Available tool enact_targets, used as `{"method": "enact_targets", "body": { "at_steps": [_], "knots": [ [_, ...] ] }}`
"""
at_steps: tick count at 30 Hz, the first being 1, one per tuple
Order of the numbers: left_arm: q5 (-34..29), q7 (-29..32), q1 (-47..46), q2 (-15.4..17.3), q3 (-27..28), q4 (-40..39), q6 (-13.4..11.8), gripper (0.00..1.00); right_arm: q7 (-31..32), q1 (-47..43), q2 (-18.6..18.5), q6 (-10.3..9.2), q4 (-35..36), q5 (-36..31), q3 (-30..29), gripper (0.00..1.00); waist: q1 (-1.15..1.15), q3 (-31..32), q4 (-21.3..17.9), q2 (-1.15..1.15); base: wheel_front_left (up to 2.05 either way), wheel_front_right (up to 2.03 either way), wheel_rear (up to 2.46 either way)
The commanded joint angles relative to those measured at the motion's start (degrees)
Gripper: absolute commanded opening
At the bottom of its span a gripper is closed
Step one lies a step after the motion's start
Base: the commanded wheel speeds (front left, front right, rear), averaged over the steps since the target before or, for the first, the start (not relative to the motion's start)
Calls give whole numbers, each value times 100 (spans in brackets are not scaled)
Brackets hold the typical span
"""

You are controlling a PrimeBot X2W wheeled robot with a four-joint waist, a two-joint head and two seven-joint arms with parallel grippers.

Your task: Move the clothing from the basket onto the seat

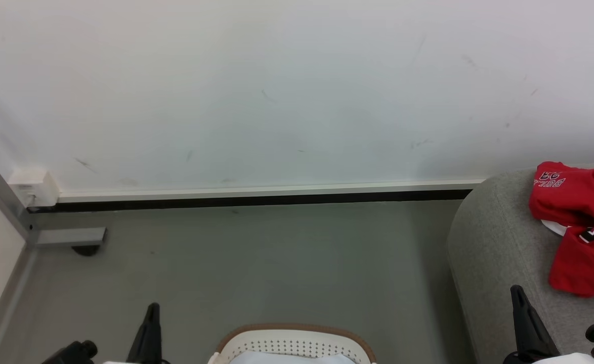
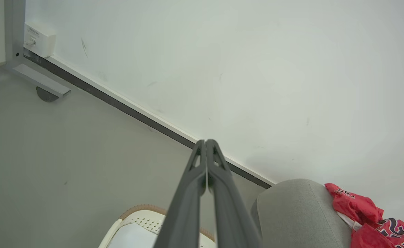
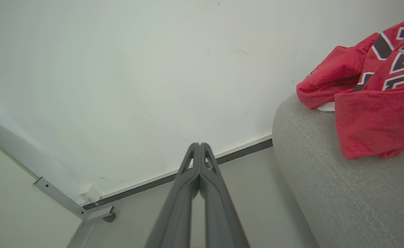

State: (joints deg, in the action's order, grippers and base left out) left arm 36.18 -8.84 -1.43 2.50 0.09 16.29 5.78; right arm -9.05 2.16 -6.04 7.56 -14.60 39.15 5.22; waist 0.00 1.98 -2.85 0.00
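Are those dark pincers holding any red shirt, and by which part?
Nothing is held: the left gripper and right gripper are both shut and empty; the red jerseys lie on the sofa.

Left gripper (image 2: pixel 206 141), right gripper (image 3: pixel 199 144), dark grey, tapered

Light is bright, even and diffuse, and the wall (image 1: pixel 297 91) reads matte and pale. In the left wrist view we record a faint soft shadow on the wall just above the seat (image 2: pixel 298 213). Scuff marks on the wall are faint in all views. The wall's tone dims slightly toward the picture corners.
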Motion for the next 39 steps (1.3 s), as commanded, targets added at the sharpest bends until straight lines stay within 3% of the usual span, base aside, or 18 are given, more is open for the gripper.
{"method": "enact_targets", "body": {
  "at_steps": [1,39],
  "knots": [
    [246,57,-168,25,60,-96,19,0,45,162,-25,-3,81,231,-67,0,0,-3,5,0,0,0,0],
    [2837,774,-361,41,349,-158,97,0,736,324,103,-6,71,2726,-556,0,0,-77,109,0,0,0,0]
  ]
}}
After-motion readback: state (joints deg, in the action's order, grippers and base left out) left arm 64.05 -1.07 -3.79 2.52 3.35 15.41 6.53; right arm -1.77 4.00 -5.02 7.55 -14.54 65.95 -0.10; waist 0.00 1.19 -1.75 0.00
